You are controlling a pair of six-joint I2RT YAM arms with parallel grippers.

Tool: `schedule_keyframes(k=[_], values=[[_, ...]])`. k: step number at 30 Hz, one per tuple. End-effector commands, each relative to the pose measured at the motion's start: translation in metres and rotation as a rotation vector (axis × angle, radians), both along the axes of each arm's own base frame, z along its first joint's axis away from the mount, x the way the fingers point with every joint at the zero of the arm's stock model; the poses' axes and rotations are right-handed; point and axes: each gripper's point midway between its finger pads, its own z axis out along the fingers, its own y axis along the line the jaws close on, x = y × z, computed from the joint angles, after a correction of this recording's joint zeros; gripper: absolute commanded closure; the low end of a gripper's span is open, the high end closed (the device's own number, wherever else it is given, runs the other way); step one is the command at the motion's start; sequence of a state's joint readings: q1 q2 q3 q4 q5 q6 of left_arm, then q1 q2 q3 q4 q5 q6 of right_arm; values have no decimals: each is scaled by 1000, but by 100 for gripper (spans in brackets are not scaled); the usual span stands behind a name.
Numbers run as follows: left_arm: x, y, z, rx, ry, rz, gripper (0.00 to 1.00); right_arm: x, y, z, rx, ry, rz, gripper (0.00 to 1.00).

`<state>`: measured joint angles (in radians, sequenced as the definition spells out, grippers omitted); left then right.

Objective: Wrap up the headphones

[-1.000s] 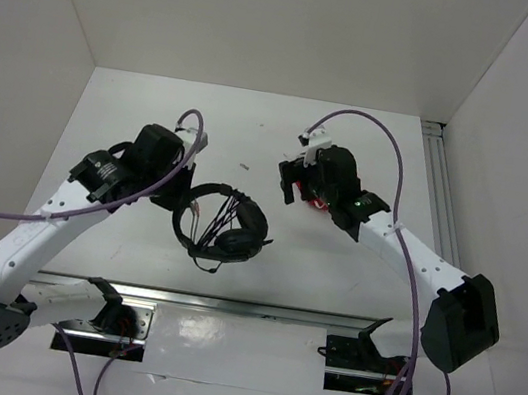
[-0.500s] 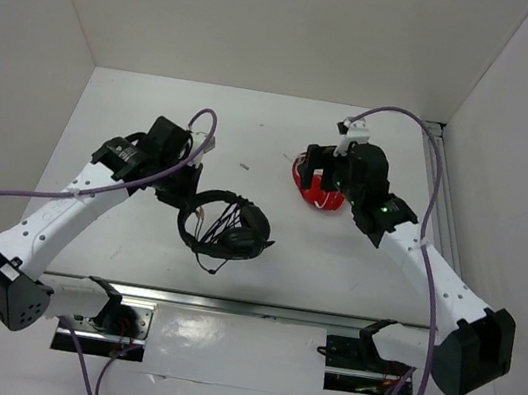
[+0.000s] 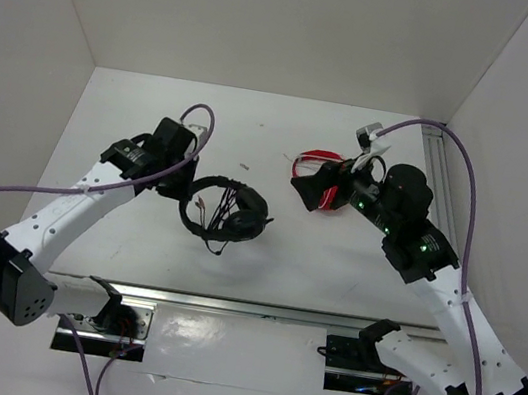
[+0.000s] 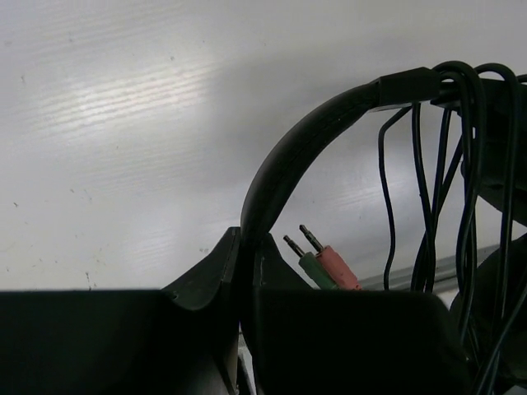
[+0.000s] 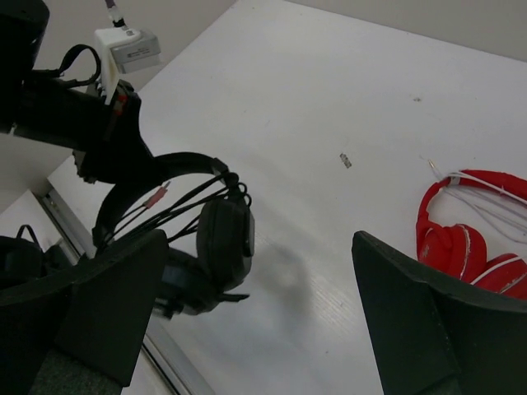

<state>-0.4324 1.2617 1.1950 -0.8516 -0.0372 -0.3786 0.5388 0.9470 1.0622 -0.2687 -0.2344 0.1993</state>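
Now right pincer [image 3: 304, 186] seemingly farther from red headphones [image 5: 449, 247].

The left arm [image 3: 69, 211] and right arm [image 3: 458, 311] were white with black joints. Purple cables [image 3: 469, 181] looped behind their black fingers [image 5: 428, 329]. Small green lights [image 3: 425, 248] glowed behind the right fingers.

Light fell bright and even from overhead onto the matte white table [image 3: 257, 120]. The top view was crisp, with only a faint soft shadow under the black over-ear headphones [image 3: 226, 213] beside the left gripper [image 3: 182, 189]. In the left wrist view that gripper's fingers [image 4: 99, 337] were underexposed, near-black masses. A pale sheen streaked the table above and left of them, and the headband just ahead looked slightly soft. In the right wrist view the right gripper [image 5: 257, 247] showed dark, blurred fingers [image 5: 107, 304], and a diffuse shadow lay on the table between them.
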Motion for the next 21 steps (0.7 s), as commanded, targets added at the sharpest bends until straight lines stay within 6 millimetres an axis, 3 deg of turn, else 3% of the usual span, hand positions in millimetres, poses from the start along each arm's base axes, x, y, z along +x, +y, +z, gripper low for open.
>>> schedule_keyframes(k=[1,6,8,10,14,17,18,19,21], values=[[37,-3,14,-41,-113,127,100,-14,-4,17,25,-3,9,0],[79,6,10,-33,-161,261,100,-21,-7,-9,8,61,1,0],[92,-3,-6,-38,-121,227,100,-22,-9,-18,12,85,-13,0],[111,-13,-4,-42,-136,200,100,-24,-10,-28,7,93,-14,0],[146,-34,-23,-44,-114,85,100,-31,-9,-28,12,86,5,0],[171,-31,-39,20,-97,122,100,-33,-8,-30,1,88,15,0],[180,-33,-34,16,-114,136,100,-37,-3,-34,-3,97,39,0],[183,-34,-45,33,-96,124,100,-39,-4,-31,2,89,40,0],[192,-27,-48,77,-121,136,100,-42,-1,-32,-8,81,51,0]])
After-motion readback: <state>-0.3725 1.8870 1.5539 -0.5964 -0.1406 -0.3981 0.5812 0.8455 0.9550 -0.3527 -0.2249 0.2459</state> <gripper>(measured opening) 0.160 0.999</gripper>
